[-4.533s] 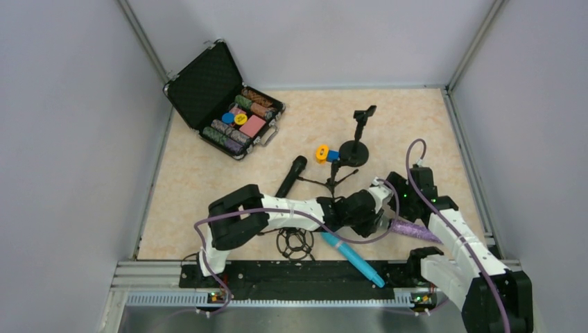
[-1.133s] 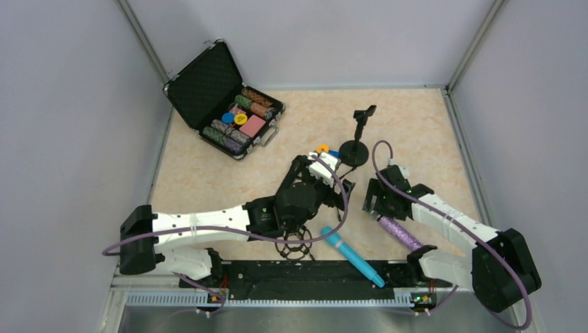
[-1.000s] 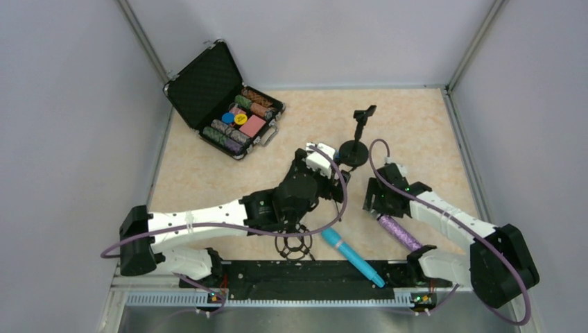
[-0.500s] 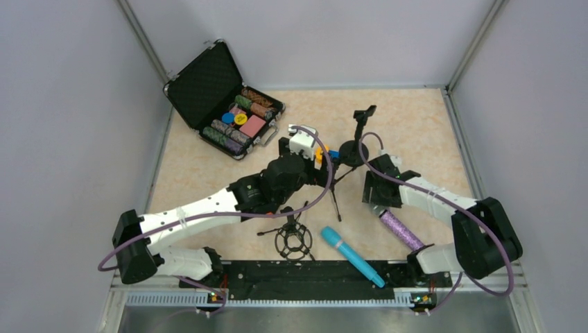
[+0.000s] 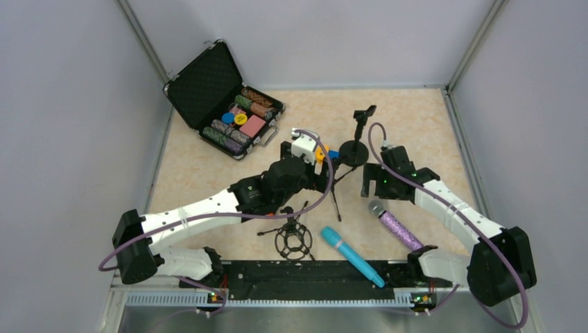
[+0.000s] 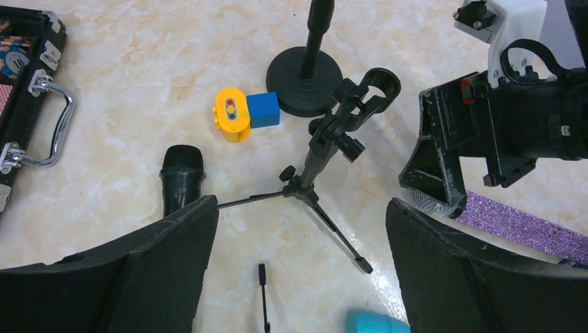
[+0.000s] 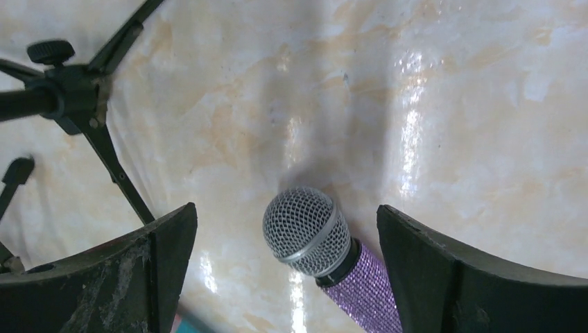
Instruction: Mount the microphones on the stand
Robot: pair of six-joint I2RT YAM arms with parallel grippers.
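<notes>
The purple microphone (image 7: 360, 281) lies flat on the table (image 7: 485, 104), right under the right gripper (image 5: 372, 189). Its silver grille (image 7: 307, 223) sits in the gap between the two fingers and seems to touch neither. Those fingers stand wide apart and hold nothing. The microphone's long axis does not run square to the closing line. From the grille, the glittery handle slants toward the right-hand finger (image 7: 457, 277) and back toward the wrist, so in the overhead view it trails away toward that arm's own base.

The right arm is clearly the nearer one. As I judge it, a grasp should land on the handle rather than the round grille, which calls for a short pull-back along the axis and a small wrist turn.

The tripod stand (image 6: 326, 156), with its open clip (image 6: 371, 90), stands off the gripper's left finger side, near but apart. The left gripper (image 5: 324, 168), also spread wide and empty, hovers over that stand. The black microphone (image 6: 182, 177) lies by its left finger, and the light-blue microphone (image 5: 350, 255) lies farther back toward the bases.
</notes>
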